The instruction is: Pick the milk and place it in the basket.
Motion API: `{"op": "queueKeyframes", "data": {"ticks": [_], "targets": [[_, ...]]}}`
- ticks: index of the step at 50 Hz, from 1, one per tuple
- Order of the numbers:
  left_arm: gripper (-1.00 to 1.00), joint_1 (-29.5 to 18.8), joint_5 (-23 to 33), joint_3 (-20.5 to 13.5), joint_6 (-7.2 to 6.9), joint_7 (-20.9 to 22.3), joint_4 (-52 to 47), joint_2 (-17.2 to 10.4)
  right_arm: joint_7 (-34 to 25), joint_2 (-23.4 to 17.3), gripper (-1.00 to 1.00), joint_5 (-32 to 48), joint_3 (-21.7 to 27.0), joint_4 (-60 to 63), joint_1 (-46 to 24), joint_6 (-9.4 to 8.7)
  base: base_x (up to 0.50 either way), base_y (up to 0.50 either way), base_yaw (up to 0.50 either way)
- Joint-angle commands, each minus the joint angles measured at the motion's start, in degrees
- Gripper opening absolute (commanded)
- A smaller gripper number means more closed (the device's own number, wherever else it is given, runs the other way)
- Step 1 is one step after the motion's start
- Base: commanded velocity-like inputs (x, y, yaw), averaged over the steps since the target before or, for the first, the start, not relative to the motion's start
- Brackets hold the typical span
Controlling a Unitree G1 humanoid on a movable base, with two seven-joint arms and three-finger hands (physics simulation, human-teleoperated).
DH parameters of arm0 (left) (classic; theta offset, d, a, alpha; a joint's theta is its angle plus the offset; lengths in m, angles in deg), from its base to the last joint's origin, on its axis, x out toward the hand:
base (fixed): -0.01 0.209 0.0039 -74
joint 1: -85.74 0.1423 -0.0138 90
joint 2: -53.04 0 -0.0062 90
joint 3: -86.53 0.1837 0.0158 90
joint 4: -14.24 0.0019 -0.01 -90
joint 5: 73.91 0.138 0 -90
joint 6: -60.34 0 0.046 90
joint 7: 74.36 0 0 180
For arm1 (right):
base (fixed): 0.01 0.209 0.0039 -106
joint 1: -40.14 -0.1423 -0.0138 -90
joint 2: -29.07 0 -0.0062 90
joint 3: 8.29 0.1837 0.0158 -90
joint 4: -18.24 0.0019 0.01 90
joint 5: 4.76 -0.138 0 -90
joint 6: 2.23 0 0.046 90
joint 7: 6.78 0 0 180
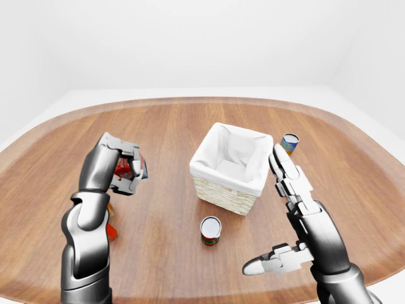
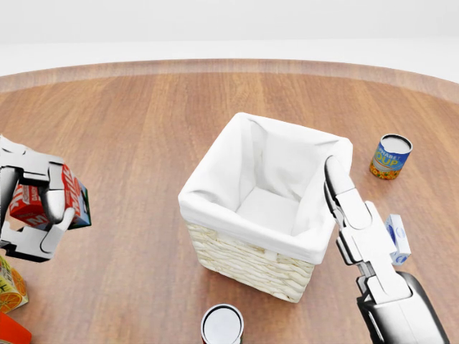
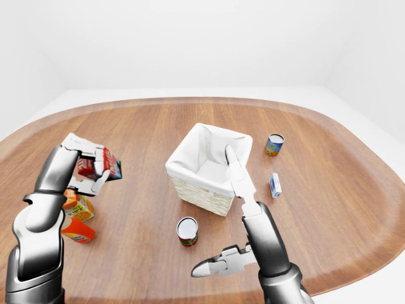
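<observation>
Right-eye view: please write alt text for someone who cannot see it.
The robot's left hand holds a red milk carton lifted above a round wooden table, left of a white-lined wicker basket. The right hand stands open, fingers straight, at the basket's right rim. Also on the table: a can below the basket, a soup can, a small blue-and-white box, and orange cartons lower left.
</observation>
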Motion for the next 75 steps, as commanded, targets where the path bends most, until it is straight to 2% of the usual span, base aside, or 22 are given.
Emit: {"op": "queueKeyframes", "data": {"ticks": [1,12,20,26,41,51,54,64,75], "targets": [[-1.0,-3.6,0.5,-0.5,0.0,3.2,-7.9,-1.3,-0.1,0.1,1.0,0.0,0.2,0.1,-0.1,-0.02,0.0,0.0,0.0],[-1.0,-7.6,0.7,-1.0,0.0,4.7,-7.4,-3.4,-0.1,0.1,1.0,0.0,0.1,0.2,0.0,-0.17,0.0,0.0,0.0],[-1.0,-8.8,1.7,0.2,0.0,4.1,-6.6,-3.6,0.0,0.1,1.0,0.1,0.0,0.0,0.0,0.05,0.0,0.0,0.0],[-1.0,-10.0,2.7,1.1,0.0,5.8,-8.6,-3.2,0.0,0.1,1.0,0.1,0.1,-0.2,0.0,0.16,0.0,0.0,0.0],[-1.0,-11.4,4.5,3.4,0.0,6.4,-8.4,-1.9,0.0,0.1,1.0,-0.1,0.2,-0.6,0.1,0.75,0.0,0.0,0.0],[-1.0,-13.1,5.6,4.3,0.0,8.0,-9.7,-1.5,-0.2,0.1,1.0,-0.4,0.2,0.1,0.3,0.21,0.0,0.0,0.0],[-1.0,-13.5,6.1,5.0,0.0,8.4,-10.5,-1.0,0.0,0.1,1.0,-0.2,0.3,-0.7,-0.1,0.6,0.0,0.0,0.0],[-1.0,-16.0,8.2,6.9,0.0,10.9,-12.9,0.1,-0.3,0.2,1.0,-0.4,0.4,-0.3,0.1,0.54,0.0,0.0,0.0],[-1.0,-16.6,10.1,8.3,0.0,12.0,-13.7,1.3,-0.1,0.1,1.0,-0.3,0.3,-0.7,-0.2,0.33,0.0,0.0,0.0]]}}
